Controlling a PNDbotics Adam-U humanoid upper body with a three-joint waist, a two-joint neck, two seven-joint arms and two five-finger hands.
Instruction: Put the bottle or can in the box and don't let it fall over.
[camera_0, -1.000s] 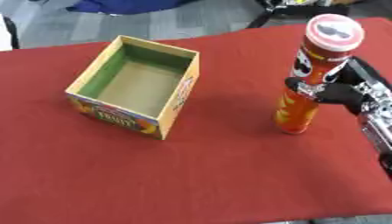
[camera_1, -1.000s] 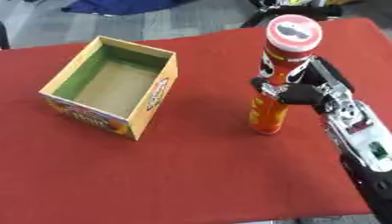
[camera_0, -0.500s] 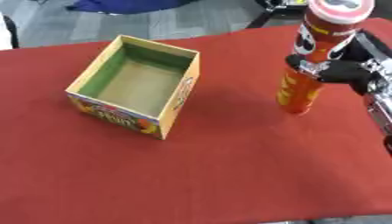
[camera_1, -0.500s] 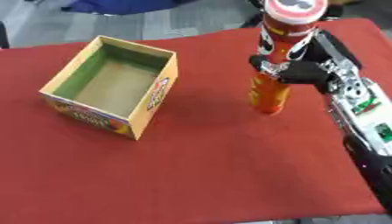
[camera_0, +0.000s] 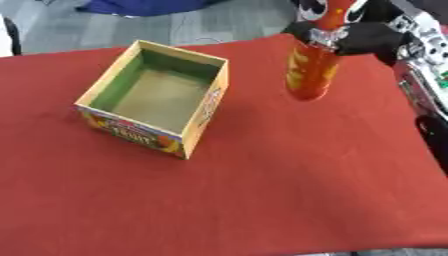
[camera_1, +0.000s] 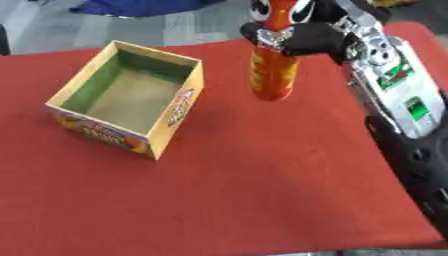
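A tall orange and red can (camera_0: 311, 65) hangs upright above the red table, its top cut off by the upper edge of both views. My right hand (camera_1: 306, 38) is shut on the can's upper part, its fingers wrapped round it from the right. The open cardboard box (camera_0: 160, 96) with a green inside stands on the table to the left of the can, apart from it and with nothing in it. My left hand shows in no view.
The red table (camera_0: 262, 190) spreads below and in front of the box. My right forearm (camera_1: 398, 100) runs down the right side of the view. Grey floor and a dark blue cloth (camera_0: 144, 6) lie beyond the table's far edge.
My right hand has lifted the can off the table and carried it up and to the left, closer to the box. The box has not moved.
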